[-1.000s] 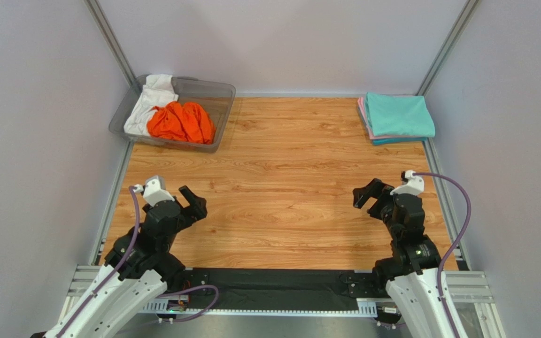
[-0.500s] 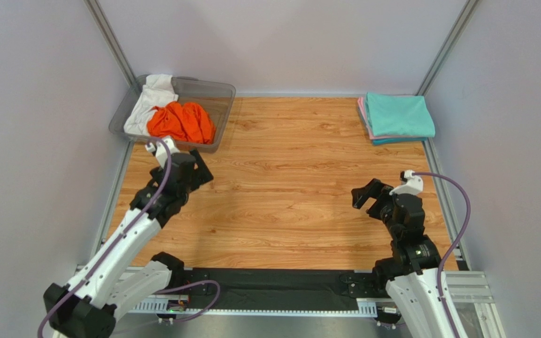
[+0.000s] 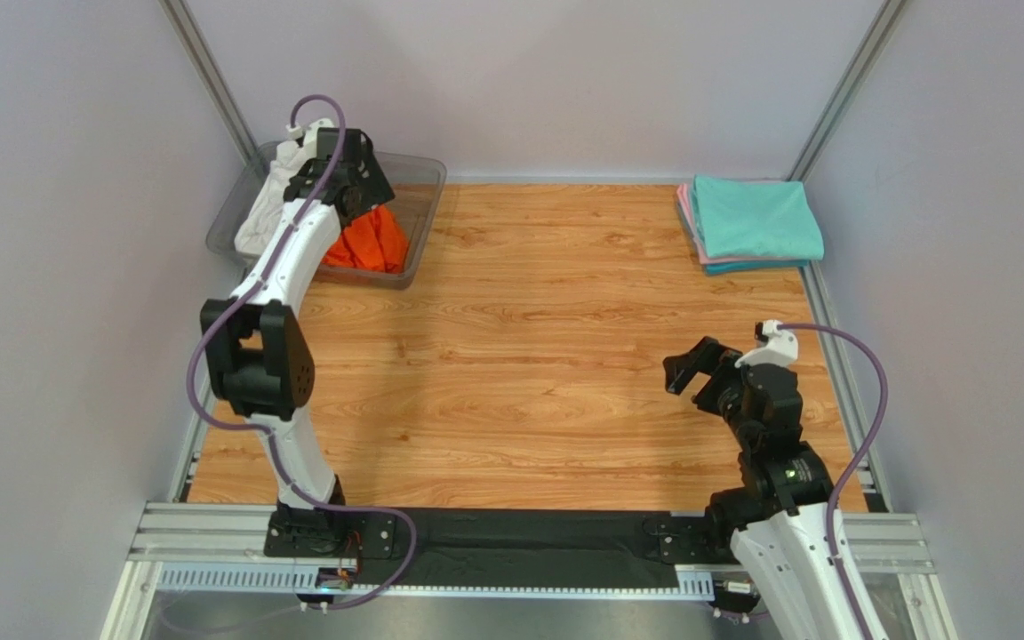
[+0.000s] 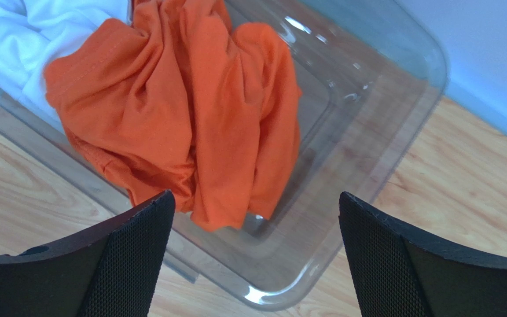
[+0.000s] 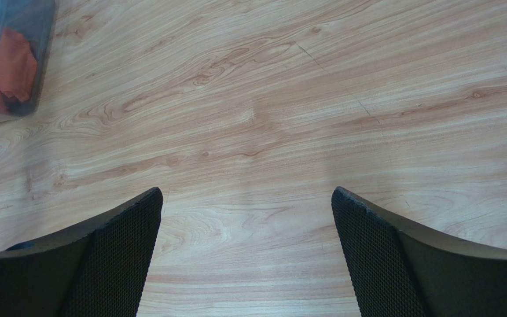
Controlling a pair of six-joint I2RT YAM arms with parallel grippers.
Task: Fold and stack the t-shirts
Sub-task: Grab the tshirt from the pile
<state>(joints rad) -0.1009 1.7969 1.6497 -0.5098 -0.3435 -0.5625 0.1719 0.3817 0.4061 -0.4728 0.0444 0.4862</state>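
Note:
A crumpled orange t-shirt [image 3: 368, 240] [image 4: 183, 112] lies in the clear grey bin [image 3: 413, 187] at the back left, with a white t-shirt [image 3: 266, 211] [image 4: 25, 39] beside it. My left gripper [image 3: 351, 200] [image 4: 253, 254] hangs open and empty above the bin's near corner, over the orange shirt's edge. A folded teal t-shirt [image 3: 754, 218] lies on a folded pink one [image 3: 683, 214] at the back right. My right gripper [image 3: 694, 370] [image 5: 246, 254] is open and empty above bare wood at the front right.
The bin's rim and rounded corner [image 4: 342, 264] lie right under the left jaws. Grey walls and metal posts close in the wooden table [image 3: 558, 347] on three sides. The right wrist view shows the bin [image 5: 11, 59] far off at its top left.
My left arm has stretched from the front left of the table out to the bin and now hangs over it. The right arm has not moved.

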